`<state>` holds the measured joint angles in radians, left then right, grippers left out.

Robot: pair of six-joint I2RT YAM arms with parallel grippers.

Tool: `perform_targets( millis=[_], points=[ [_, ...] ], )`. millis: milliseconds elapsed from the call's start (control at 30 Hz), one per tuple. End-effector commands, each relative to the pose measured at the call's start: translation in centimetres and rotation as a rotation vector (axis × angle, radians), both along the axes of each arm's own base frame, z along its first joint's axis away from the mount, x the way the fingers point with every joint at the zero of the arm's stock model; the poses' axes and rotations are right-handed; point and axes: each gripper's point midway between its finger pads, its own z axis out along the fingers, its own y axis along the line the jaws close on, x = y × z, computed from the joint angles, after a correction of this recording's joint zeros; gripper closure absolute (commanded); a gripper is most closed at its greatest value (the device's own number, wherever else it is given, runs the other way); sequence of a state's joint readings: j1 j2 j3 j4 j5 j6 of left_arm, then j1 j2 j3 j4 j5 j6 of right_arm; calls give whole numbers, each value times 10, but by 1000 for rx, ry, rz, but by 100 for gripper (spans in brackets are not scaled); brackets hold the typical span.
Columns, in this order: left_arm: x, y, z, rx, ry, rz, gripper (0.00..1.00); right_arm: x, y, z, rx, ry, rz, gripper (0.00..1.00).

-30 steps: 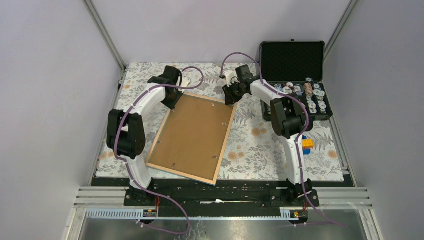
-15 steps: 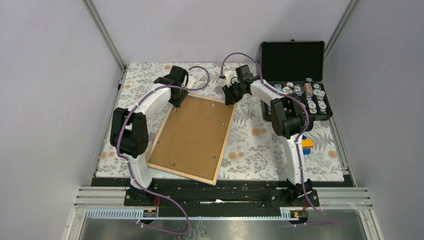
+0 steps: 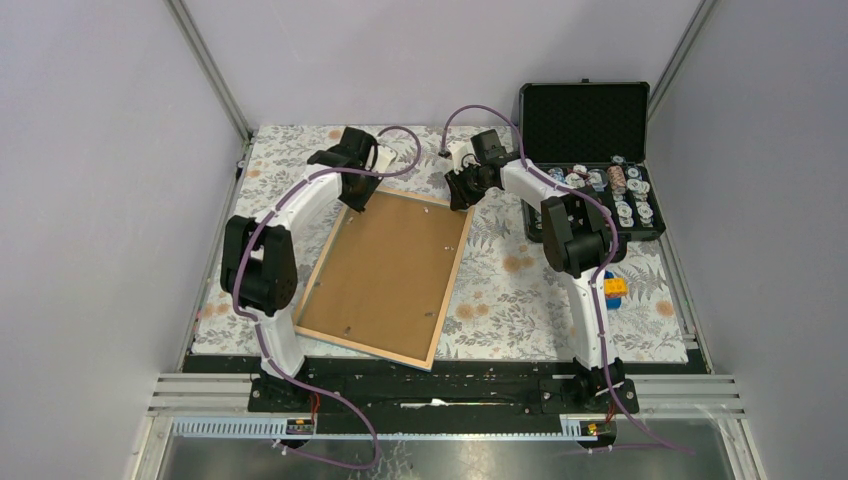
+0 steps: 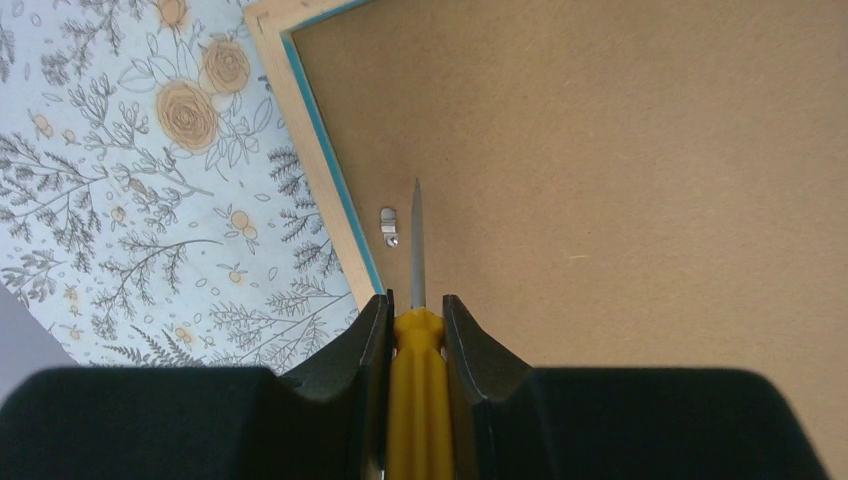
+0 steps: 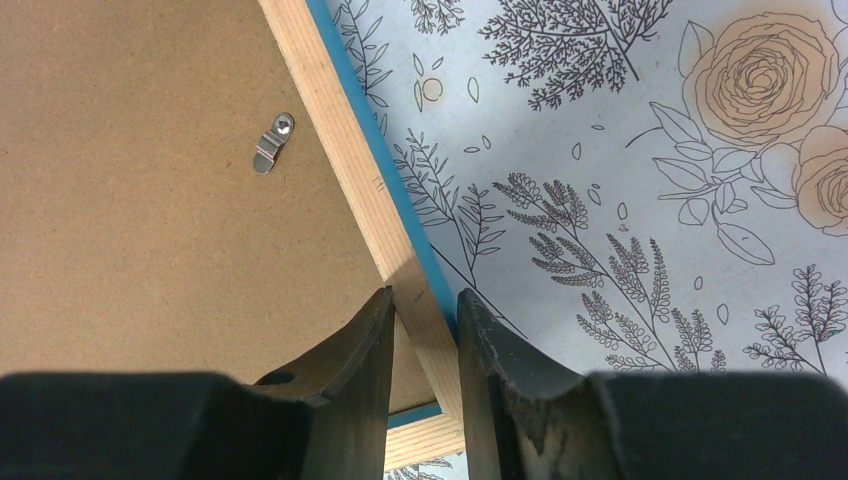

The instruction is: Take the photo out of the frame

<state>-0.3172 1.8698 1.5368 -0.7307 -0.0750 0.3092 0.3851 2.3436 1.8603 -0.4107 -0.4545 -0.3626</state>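
Observation:
The frame lies face down on the floral cloth, its brown back panel up; the photo is hidden beneath it. My left gripper hangs over the far left corner, shut on a yellow-handled screwdriver. The screwdriver's grey blade ends just right of a small metal clip by the rim. My right gripper is at the far right corner, its fingers closed either side of the pale wood rim. Another clip lies flat on the panel there.
An open black case holding several small round items stands at the back right, close to the right arm. A small orange and blue block lies by the right arm's base. Grey walls close in both sides.
My left gripper has shifted a little to the right along the frame's far left corner, still holding the screwdriver. The right gripper and the frame have not moved.

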Motion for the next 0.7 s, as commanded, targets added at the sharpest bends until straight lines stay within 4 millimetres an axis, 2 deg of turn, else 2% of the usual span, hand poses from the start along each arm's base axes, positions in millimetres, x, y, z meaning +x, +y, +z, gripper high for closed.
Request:
perform_targets(
  millis=[0, 367, 667],
  points=[
    [15, -9, 35, -66, -78, 13, 100, -16, -11, -4, -43, 65, -19, 100],
    [12, 19, 25, 11, -58, 65, 100, -15, -11, -2, -42, 64, -26, 100],
    [2, 28, 12, 30, -20, 62, 100, -13, -11, -2, -40, 63, -30, 100]
  ],
)
